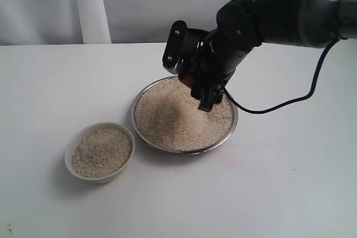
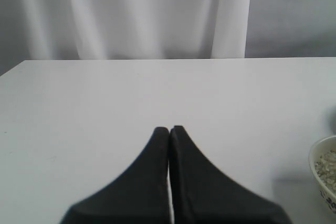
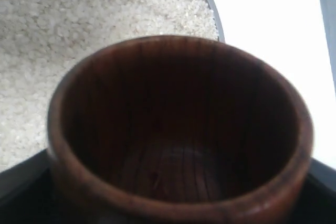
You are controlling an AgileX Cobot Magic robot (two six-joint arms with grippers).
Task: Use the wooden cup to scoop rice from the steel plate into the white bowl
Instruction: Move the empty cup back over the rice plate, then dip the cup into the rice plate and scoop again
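White table [image 1: 290, 182] all round, pale curtain [image 1: 89, 4] hanging behind it, and plenty of bare surface on every side of the dishes. The right pincer [image 1: 198, 86] hangs over the far rim of the steel plate [image 1: 184, 151], tilted down toward the rice [image 1: 173, 118]. Its jaws are spread wide and clamped on the wooden cup [image 3: 178, 129], a black finger [image 3: 21, 187] on either flank. Looking straight into the cup's mouth, it's dark grained wood to the bottom, no grains inside. Just beneath and beyond the cup lies the heap of rice, filling the plate nearly edge to edge, with the plate's thin rim curving off close beside the cup and bare table past it. The white bowl [image 1: 100, 125] stands apart from this pincer, on the plate's opposite side, near the plate but not touching it, with rice in it close to the rim. A black cable [image 1: 301, 98] loops from the arm through the air beside the plate. The left pincer [image 2: 169, 129] has its jaws pressed together, holding nothing, low over open table, the bowl's edge off to one side of it.
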